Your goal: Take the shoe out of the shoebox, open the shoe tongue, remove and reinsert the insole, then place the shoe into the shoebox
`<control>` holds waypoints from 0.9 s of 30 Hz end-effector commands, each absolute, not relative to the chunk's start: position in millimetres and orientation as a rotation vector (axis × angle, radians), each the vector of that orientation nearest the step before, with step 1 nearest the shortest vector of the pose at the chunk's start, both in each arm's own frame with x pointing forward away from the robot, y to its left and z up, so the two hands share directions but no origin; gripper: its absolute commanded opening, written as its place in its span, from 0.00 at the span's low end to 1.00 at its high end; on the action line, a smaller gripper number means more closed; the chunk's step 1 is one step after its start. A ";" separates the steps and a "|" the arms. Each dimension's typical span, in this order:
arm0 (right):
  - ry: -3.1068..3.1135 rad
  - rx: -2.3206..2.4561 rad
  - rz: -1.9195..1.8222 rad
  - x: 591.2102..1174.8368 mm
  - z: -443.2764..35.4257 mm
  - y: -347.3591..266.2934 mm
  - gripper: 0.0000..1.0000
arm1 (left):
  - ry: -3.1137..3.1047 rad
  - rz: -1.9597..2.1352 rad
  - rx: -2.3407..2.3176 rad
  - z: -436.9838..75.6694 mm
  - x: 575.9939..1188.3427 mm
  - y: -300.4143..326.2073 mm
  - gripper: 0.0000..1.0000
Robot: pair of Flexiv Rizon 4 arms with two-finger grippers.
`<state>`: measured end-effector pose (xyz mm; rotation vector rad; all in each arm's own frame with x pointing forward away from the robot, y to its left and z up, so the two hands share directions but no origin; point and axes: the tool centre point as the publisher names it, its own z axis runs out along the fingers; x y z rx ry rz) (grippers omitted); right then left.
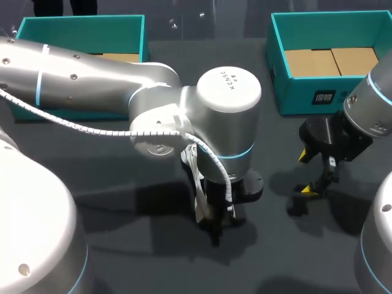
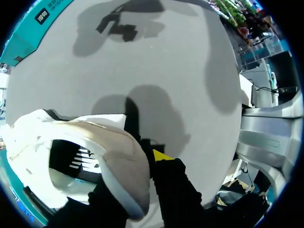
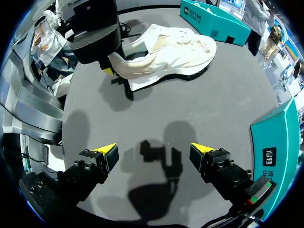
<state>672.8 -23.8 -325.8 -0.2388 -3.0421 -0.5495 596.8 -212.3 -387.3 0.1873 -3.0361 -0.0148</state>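
One grey table (image 1: 153, 257) is carrying a teal left shoebox (image 1: 79, 27) and a matching right shoebox (image 1: 278, 67) at its far edge. The white shoe (image 3: 171, 47) is sitting sole-down mid-table, outside both boxes. The left gripper (image 2: 145, 171) is clamping its heel collar. The right gripper (image 3: 154, 159) is hovering nearby, fingers spread wide, holding nothing.

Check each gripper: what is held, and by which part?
Left gripper grips the white shoe at its heel collar; right gripper is open and holds nothing.
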 end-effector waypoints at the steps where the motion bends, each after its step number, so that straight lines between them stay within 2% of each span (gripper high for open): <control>1: -3.045 -0.239 -0.548 671.4 -326.1 -23.8 1.00 | -3.034 -0.026 0.182 -383.9 597.4 -214.6 0.00; 10: -3.045 -0.239 -0.548 671.4 -326.1 -23.8 1.00 | -3.021 -0.073 0.179 -343.4 608.6 -206.3 0.00; 27: -3.045 -0.239 -0.548 671.4 -326.1 -23.8 1.00 | -2.996 -0.124 0.043 -195.2 672.7 -151.1 0.00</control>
